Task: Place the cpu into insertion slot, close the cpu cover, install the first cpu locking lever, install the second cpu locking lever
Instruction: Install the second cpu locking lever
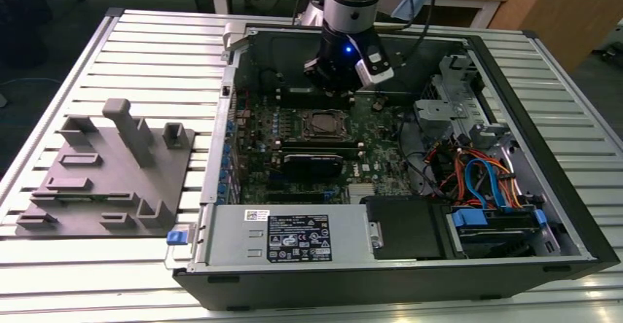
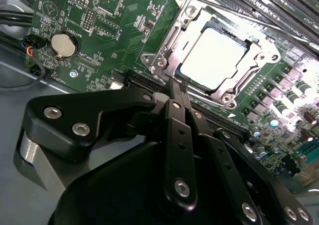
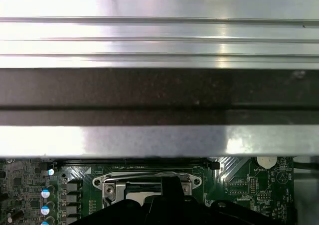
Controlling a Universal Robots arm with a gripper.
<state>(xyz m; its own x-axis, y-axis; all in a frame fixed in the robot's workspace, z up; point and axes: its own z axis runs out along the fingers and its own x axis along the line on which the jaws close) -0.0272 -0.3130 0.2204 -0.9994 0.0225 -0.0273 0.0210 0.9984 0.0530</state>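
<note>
The cpu [image 2: 214, 58], a flat silvery square, lies in the insertion slot [image 1: 322, 124] on the green board. The cpu cover [image 2: 167, 48] lies flat over it, its window framing the chip. A thin metal locking lever [image 2: 239, 13] runs along one side of the socket; whether it is latched I cannot tell. My gripper [image 2: 174, 88] hangs just off the socket's edge with its black fingers pressed together, nothing between them. In the exterior view the gripper [image 1: 336, 84] is over the board just beyond the socket. The first wrist view has the socket [image 3: 144, 182] behind the fingers [image 3: 172, 185].
The open computer case [image 1: 545, 213] surrounds the board, with a power supply [image 1: 292, 235] at the front, and drive cages and cables [image 1: 477, 177] at the exterior view's right. Long black slots [image 2: 279, 1] flank the socket. A grey fixture [image 1: 107, 177] stands on the slatted table.
</note>
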